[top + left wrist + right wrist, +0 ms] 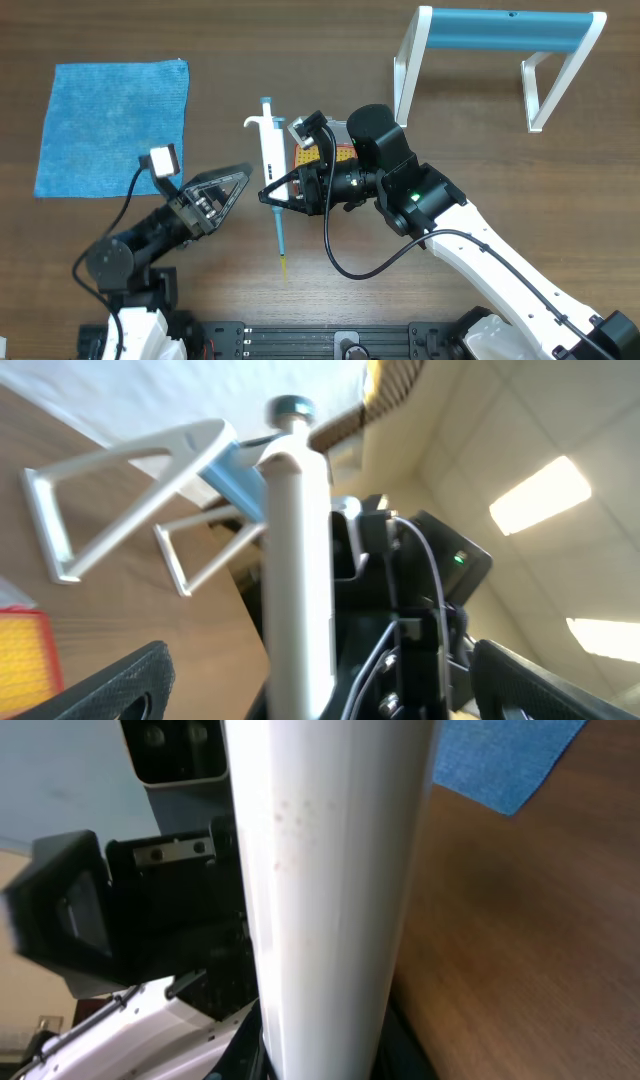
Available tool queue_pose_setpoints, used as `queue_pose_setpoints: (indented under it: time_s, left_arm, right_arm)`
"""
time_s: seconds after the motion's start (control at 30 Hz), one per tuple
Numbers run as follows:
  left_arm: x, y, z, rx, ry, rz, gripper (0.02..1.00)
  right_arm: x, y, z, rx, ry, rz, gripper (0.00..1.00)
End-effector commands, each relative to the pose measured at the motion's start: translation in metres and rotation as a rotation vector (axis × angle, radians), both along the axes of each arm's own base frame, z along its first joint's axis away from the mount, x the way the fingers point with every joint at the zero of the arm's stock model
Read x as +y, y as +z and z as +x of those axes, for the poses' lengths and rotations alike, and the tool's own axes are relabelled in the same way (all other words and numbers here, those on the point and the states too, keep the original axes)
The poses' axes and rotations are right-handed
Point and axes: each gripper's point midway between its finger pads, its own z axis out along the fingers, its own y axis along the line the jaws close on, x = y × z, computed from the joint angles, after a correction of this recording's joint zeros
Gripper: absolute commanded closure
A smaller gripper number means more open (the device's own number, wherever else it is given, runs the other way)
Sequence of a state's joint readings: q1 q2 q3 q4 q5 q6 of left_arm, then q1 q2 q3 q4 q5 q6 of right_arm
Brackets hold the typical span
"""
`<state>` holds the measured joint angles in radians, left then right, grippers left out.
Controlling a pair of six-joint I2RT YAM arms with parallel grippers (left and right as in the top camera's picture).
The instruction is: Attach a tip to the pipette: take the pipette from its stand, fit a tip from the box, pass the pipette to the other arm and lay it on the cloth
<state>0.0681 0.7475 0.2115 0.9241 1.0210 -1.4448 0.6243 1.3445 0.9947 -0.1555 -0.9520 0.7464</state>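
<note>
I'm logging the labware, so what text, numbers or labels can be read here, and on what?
No text can be read anywhere.
pipette: a few small dark marks on its white body in the top view, too small to read; close up in the right wrist view, only faint specks and no print.
tip box: no legible label.

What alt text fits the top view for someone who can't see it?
The right gripper holds a white pipette, yellow tip pointing toward the bottom edge, with the open left gripper just beside it. A blue cloth lies at far left, a stand at upper right.
</note>
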Motion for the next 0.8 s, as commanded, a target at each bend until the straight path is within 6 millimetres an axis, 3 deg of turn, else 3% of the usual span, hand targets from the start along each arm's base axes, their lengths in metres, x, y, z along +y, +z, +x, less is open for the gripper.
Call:
queue_pose_setpoints:
  time_s: [0.03,0.37,0.47,0.6,0.63,0.67,0.73,0.77,0.8]
  left_arm:
    - [-0.016,0.011,0.003,-0.028,-0.176,0.077,0.064]
    - [-0.059,0.017,0.035,-0.047,-0.299,0.088,0.073]
    - [-0.062,0.019,0.043,-0.049,-0.302,0.09,0.332]
    - [-0.061,0.019,0.045,-0.046,-0.299,0.09,0.358]
    - [-0.061,0.019,0.045,-0.046,-0.3,0.09,0.408]
    - [-0.061,0.019,0.045,-0.046,-0.301,0.091,0.494]
    - [-0.061,0.019,0.045,-0.046,-0.302,0.091,0.847]
    - [-0.061,0.019,0.044,-0.045,-0.302,0.091,0.906]
    - [-0.061,0.019,0.044,-0.045,-0.302,0.091,0.906]
  right_arm:
    - [0.002,0.014,-0.007,-0.031,0.052,0.04,0.923]
    - [0.004,0.025,-0.015,-0.052,0.111,0.091,0.923]
    - [0.004,0.025,-0.015,-0.052,0.111,0.091,0.923]
    - [0.004,0.025,-0.014,-0.053,0.11,0.091,0.923]
    - [0.004,0.025,-0.014,-0.057,0.11,0.092,0.923]
    - [0.003,0.025,-0.014,-0.065,0.11,0.092,0.923]
    - [0.001,0.025,-0.011,-0.079,0.104,0.093,0.923]
    - [0.0,0.025,-0.008,-0.079,0.097,0.093,0.923]
    - [-0.002,0.025,-0.005,-0.085,0.088,0.093,0.923]
